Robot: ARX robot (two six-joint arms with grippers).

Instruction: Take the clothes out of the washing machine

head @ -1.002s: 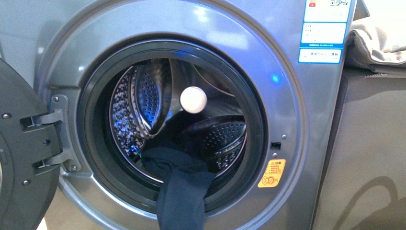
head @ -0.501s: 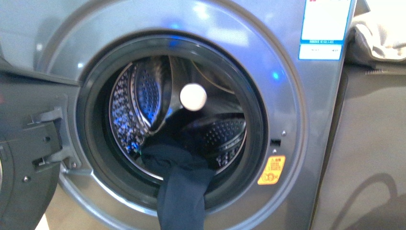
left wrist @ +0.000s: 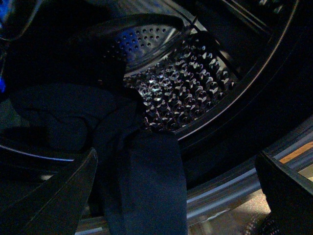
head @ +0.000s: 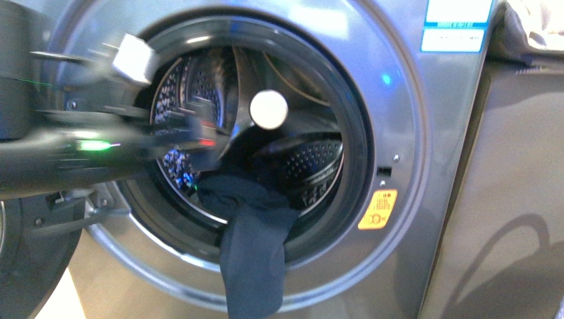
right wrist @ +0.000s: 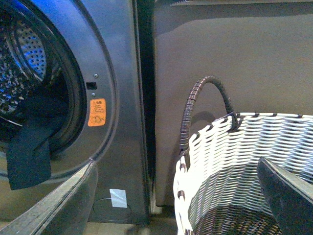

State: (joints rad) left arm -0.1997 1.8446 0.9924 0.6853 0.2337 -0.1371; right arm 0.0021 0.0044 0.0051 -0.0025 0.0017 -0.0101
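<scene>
The left gripper [head: 196, 133] has swung in from the frame's left, jaws wide and empty. The clothes [head: 253, 259] hang lengthwise down over the rim of the washing machine [head: 399, 133], lower right of that gripper. The right gripper [right wrist: 176, 164], also spread and empty, is farther off.

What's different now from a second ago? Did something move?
The left arm came in from the left and now reaches toward the washer's opening. It looks blurry, so it is moving fast. It has not grabbed anything. The clothes hang over the bottom rim just as before.
</scene>
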